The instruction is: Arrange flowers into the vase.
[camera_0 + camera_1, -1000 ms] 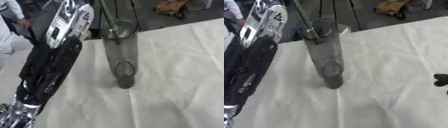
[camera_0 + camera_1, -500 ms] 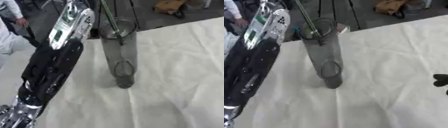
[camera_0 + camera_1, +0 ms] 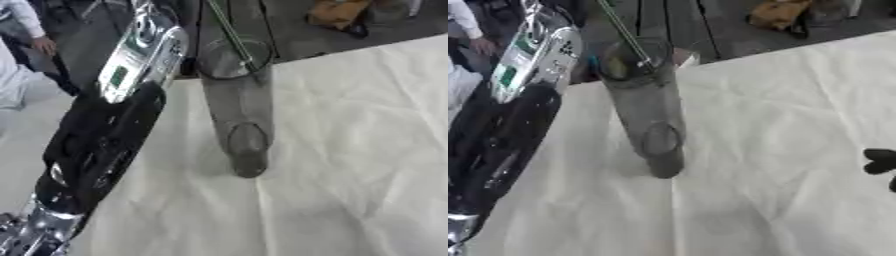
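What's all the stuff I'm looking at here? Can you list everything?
vase: one, clear grey glass, upright on the table, centre.
flower stem: one, thin green, entering the vase mouth, running out of the top of the view.
tablecloth: one, white, wrinkled, covering the table.
orange-brown thing: one, on the floor, far right.
left arm: one, black and silver, reaching up the left side; its hand is out of view.
right hand: one, black fingertips only, right edge.

Head stereo pair (downward), shared vase (image 3: 238,105)
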